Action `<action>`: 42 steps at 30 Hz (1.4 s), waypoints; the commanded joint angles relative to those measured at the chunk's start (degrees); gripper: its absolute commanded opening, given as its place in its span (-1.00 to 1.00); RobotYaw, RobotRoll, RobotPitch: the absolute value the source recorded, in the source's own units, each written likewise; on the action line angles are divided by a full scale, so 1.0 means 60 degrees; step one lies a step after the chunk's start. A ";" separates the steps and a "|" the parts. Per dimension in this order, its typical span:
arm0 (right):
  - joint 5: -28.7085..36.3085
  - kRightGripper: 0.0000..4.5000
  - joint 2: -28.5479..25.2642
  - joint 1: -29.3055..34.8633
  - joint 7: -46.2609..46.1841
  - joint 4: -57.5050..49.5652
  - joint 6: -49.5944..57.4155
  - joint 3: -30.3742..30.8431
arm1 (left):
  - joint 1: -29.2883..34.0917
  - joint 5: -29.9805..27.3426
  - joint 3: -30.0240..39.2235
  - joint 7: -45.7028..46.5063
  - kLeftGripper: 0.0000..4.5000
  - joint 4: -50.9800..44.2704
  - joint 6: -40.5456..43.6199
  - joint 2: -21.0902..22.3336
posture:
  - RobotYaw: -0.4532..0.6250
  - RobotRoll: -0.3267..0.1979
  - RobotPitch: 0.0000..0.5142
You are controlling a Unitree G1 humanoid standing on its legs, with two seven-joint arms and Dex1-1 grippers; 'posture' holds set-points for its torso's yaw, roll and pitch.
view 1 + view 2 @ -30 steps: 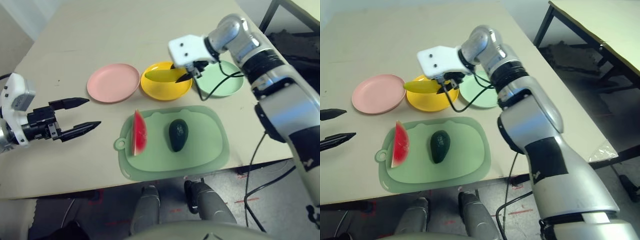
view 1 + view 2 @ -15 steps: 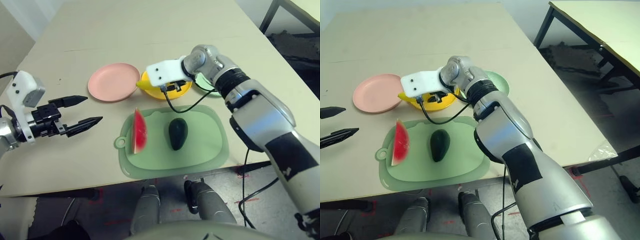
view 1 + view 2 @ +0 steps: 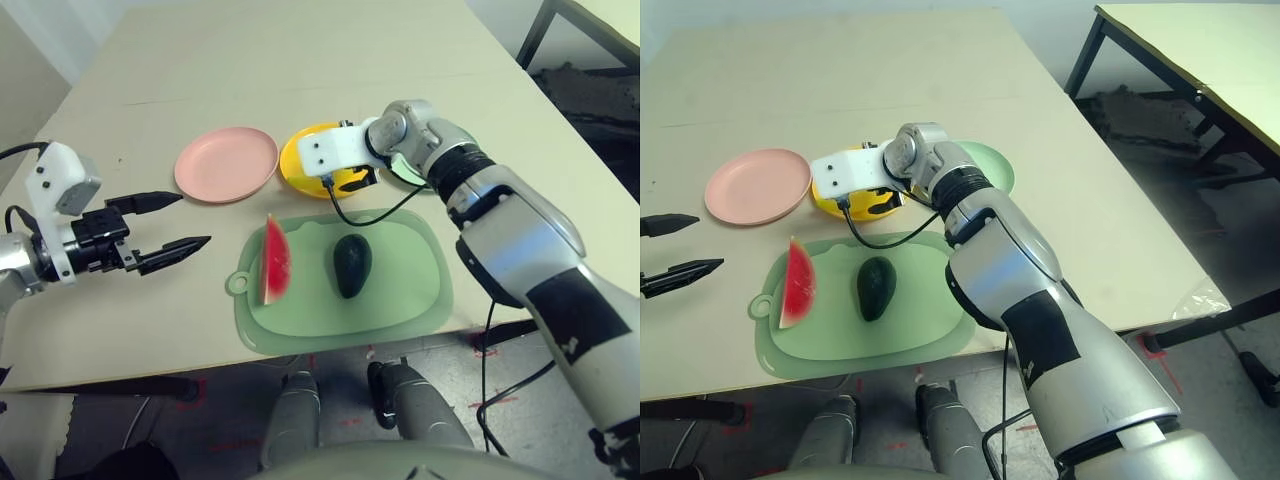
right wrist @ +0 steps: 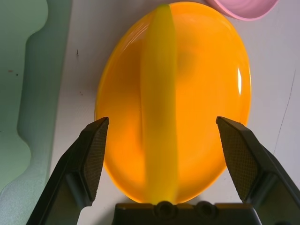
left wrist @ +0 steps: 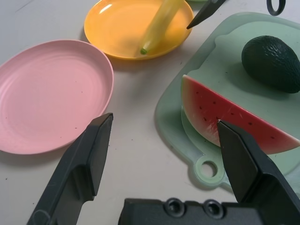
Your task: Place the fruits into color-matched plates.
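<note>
Lying lengthwise across the yellow plate (image 4: 206, 93), the smooth, curved yellow banana (image 4: 159, 108) sits released between the spread-apart fingers of the right gripper (image 4: 161, 154), while the left gripper (image 3: 165, 222), also spread and holding nothing, hovers over the table (image 3: 300, 60) beside the watermelon wedge (image 3: 275, 262).

Free room: bare beige desk (image 3: 300, 60) far of the three plates.
Obstacle: right tool (image 4: 161, 140), jaws apart, over round yellow plastic plate (image 4: 211, 93).

Banana (image 4: 160, 117) in middle plate (image 4: 215, 93) (watermelon (image 3: 276, 262), avocado (image 3: 352, 266) on mat (image 3: 410, 300)).
</note>
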 commanded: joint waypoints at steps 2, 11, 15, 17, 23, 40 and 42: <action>-0.0085 1.00 -0.0141 -0.0031 0.0199 -0.0020 -0.0454 -0.0141 | -0.0261 0.0015 -0.0222 -0.0359 1.00 0.0204 -0.0139 0.0147 | -0.14 0.25 -0.41; -0.0488 1.00 -0.2031 -0.0432 0.2496 -0.0555 -0.4557 0.0310 | -0.0391 -0.0907 0.0128 -0.2654 1.00 0.0164 -0.0729 0.0346 | -0.19 0.25 -0.38; 0.0182 1.00 -0.2677 -0.0261 0.4132 -0.1023 -0.6815 0.0162 | -0.0106 -0.1023 0.0046 -0.3574 1.00 -0.0056 -0.0896 0.0567 | -0.22 0.25 -0.36; 0.0919 1.00 -0.2739 -0.0035 0.5100 -0.1324 -0.7395 -0.0005 | 0.0128 -0.0975 -0.0121 -0.3889 1.00 -0.0257 -0.0978 0.0640 | -0.22 0.25 -0.36; 0.3316 1.00 -0.2714 0.0885 0.6652 -0.3262 -0.7242 0.0258 | 0.0200 -0.0858 -0.0661 -0.4404 1.00 -0.0593 -0.1216 0.0803 | -0.21 0.25 -0.35; 0.5414 1.00 -0.3717 0.2286 0.6653 -0.7142 -0.5092 0.2183 | -0.0263 -0.0698 -0.0749 -0.4419 1.00 -0.0355 -0.1458 0.0881 | -0.19 0.25 -0.36; 0.5263 1.00 -0.3635 0.2441 0.6653 -0.7280 -0.4826 0.2139 | -0.0246 -0.0686 -0.0735 -0.4408 1.00 -0.0370 -0.1461 0.0892 | -0.18 0.25 -0.36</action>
